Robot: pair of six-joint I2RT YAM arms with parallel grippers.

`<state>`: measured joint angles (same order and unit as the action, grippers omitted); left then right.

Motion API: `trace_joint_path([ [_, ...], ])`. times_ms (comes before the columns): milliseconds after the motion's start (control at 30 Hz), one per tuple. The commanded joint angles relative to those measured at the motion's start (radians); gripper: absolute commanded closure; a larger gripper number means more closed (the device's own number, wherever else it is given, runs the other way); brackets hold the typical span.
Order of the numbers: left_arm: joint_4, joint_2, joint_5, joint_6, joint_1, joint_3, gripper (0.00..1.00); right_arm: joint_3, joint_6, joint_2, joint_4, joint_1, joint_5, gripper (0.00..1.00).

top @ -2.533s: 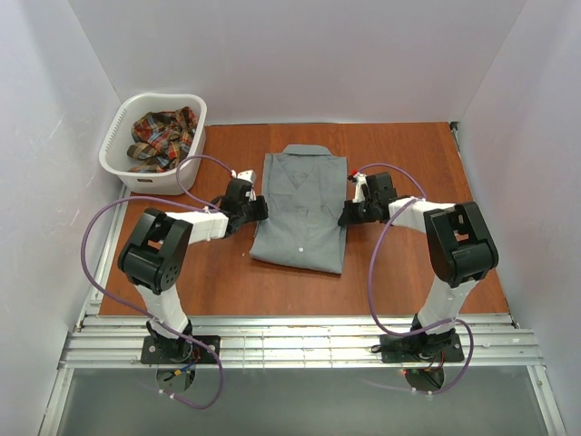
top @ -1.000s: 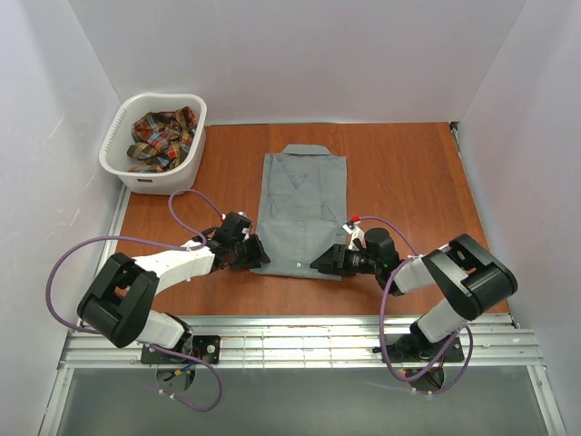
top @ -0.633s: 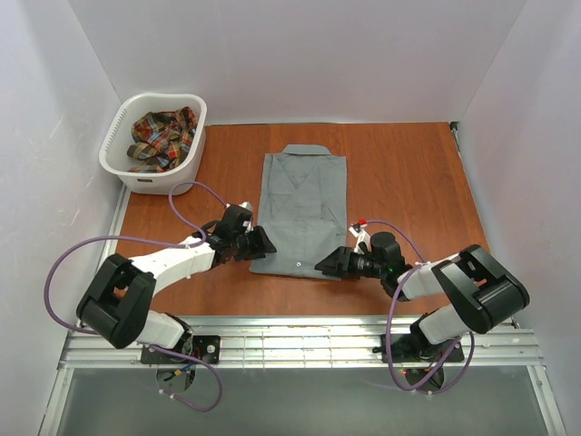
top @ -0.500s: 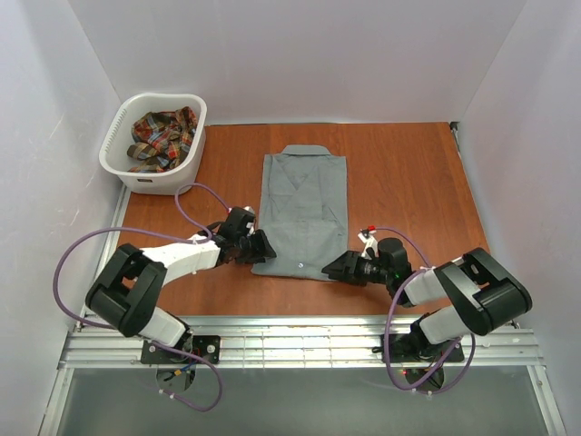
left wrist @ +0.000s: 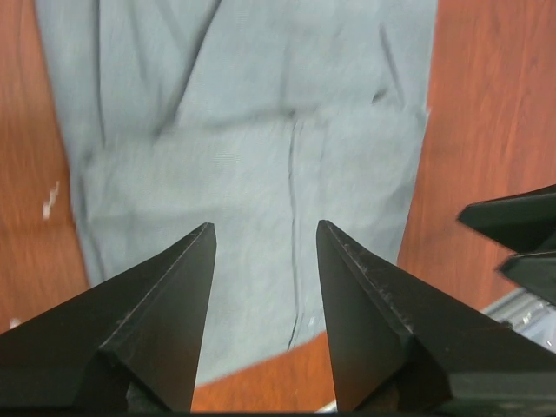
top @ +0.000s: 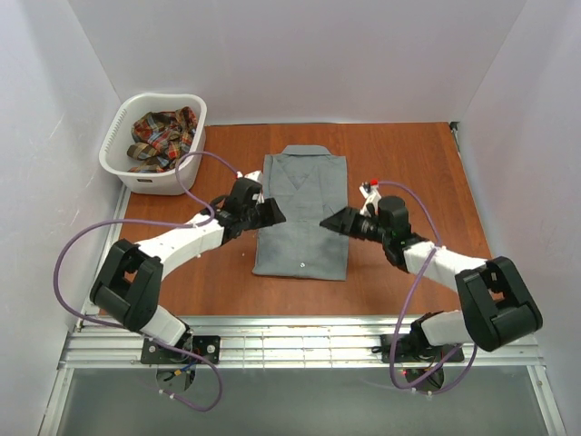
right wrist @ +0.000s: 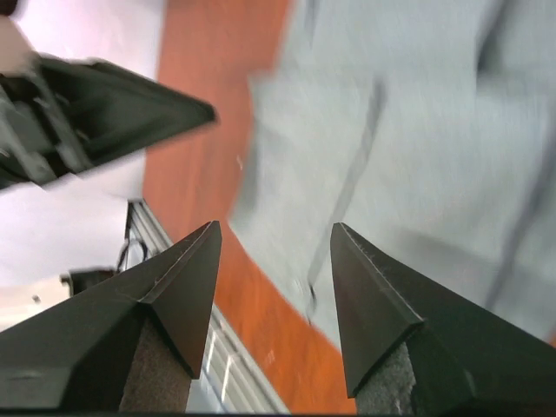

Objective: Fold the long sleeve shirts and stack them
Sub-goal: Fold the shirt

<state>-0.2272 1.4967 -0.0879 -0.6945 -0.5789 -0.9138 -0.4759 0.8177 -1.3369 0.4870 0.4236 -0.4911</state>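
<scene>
While I am hovering both arms over the grey shirt (top: 302, 218), my left claw (top: 272, 215) is standing open above its left edge, with nothing between the fingers. My right claw (top: 329, 221) is standing open above its right edge, also empty. Through the left wrist camera I am looking past my left claw (left wrist: 265, 228) onto the grey cloth (left wrist: 261, 130), with the tips of the other claw poking in at the right. The right wrist camera is looking between the fingers of my right claw (right wrist: 276, 228) at blurred grey cloth (right wrist: 434, 130).

No writing is showing clearly enough to read.

The grey shirt is lying flat in the middle of the table (top: 408, 163), collar toward the far wall and hem toward me. Bare wood is running all round it, widest at the sides. On the left, the white basket (top: 150, 182) is sitting in the far corner, well apart from the shirt. The plaid shirt (top: 163, 136) is lying crumpled inside it.

Half a second ago both claws were sitting low at the shirt's near hem corners. Now they are sitting farther up, level with its middle, pointing at each other across the cloth. The shirt is lying in much the same spot.
</scene>
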Motion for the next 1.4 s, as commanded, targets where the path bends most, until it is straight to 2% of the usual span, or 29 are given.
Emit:
trace_joint_path([
  [0,-0.006,0.097,0.05,0.079,0.001,-0.1,0.56,-0.157,-0.071,-0.103,-0.062,-0.034,0.026,0.52],
  [133,-0.006,0.223,0.053,0.09,0.007,-0.17,0.57,-0.268,-0.069,-0.282,-0.048,-0.052,0.02,0.52],
  [300,0.011,0.336,0.057,0.075,0.013,-0.201,0.57,-0.227,-0.049,-0.398,0.037,-0.1,0.003,0.53],
  [533,0.017,0.392,0.036,0.055,0.017,-0.22,0.57,-0.104,-0.116,-0.415,0.07,-0.189,-0.023,0.53],
  [600,0.011,0.338,0.037,0.059,0.017,-0.218,0.52,-0.099,-0.155,-0.362,0.036,-0.207,-0.023,0.53],
  [800,-0.135,0.085,0.106,0.029,0.016,-0.162,0.26,-0.197,-0.468,-0.155,-0.396,-0.194,0.072,0.49],
  [833,-0.165,0.03,0.111,0.018,0.016,-0.149,0.18,-0.21,-0.5,-0.125,-0.447,-0.174,0.095,0.47],
  [933,-0.299,-0.045,0.09,-0.036,0.016,-0.077,0.11,-0.202,-0.565,-0.024,-0.631,-0.116,0.186,0.41],
  [1033,-0.357,-0.119,-0.008,-0.074,0.014,0.044,0.1,-0.17,-0.555,0.071,-0.76,-0.062,0.246,0.38],
  [1100,-0.374,-0.17,-0.026,-0.086,0.013,0.123,0.1,-0.147,-0.551,0.131,-0.819,-0.008,0.284,0.37],
  [1200,-0.382,-0.214,-0.041,-0.103,0.011,0.182,0.16,-0.139,-0.58,0.179,-0.863,0.082,0.315,0.37],
  [1367,-0.348,-0.202,-0.076,-0.115,0.01,0.234,0.22,-0.19,-0.666,0.15,-0.942,0.257,0.433,0.38],
])
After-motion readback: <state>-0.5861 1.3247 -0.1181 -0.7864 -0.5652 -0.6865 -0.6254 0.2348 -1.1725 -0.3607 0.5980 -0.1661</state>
